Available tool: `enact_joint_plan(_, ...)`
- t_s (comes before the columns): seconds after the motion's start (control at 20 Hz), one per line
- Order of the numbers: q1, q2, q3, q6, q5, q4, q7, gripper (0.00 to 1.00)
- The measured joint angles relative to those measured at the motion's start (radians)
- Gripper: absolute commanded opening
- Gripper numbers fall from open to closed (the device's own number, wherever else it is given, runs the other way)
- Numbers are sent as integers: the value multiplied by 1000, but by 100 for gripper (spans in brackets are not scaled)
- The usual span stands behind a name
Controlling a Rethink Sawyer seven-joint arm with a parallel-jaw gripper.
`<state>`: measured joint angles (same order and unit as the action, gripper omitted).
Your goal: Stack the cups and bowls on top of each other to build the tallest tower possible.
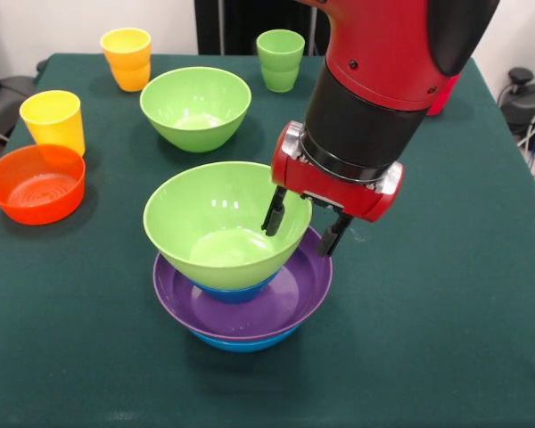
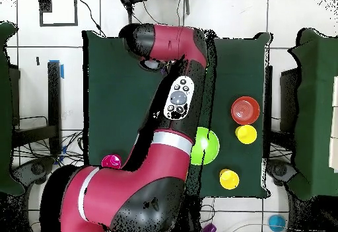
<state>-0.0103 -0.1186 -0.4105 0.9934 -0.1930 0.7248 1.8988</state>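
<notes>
We see the gripper (image 1: 304, 220) with its fingers apart, straddling the rim of the top light green bowl (image 1: 216, 227) of the tower (image 1: 242, 294). The second light green bowl (image 1: 195, 107) sits beyond the tower, alone.

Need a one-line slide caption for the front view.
Open gripper straddling the rim of the light green plastic bowl atop the nested bowl tower.

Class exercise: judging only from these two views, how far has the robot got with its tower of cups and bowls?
Done: the tower holds a blue bowl lowest, the purple bowl, a small blue one, and a light green bowl on top. In hand: the gripper straddles that bowl's rim, fingers open. Left: the second green bowl, orange bowl, and the cups, all standing apart.
</notes>
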Motion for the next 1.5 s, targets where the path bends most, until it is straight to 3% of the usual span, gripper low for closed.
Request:
enact_joint_plan(0.85,3,-5,4,0,0,0,0,100)
enact_joint_plan(1.5,20,-96,19,26,0,1,0,100)
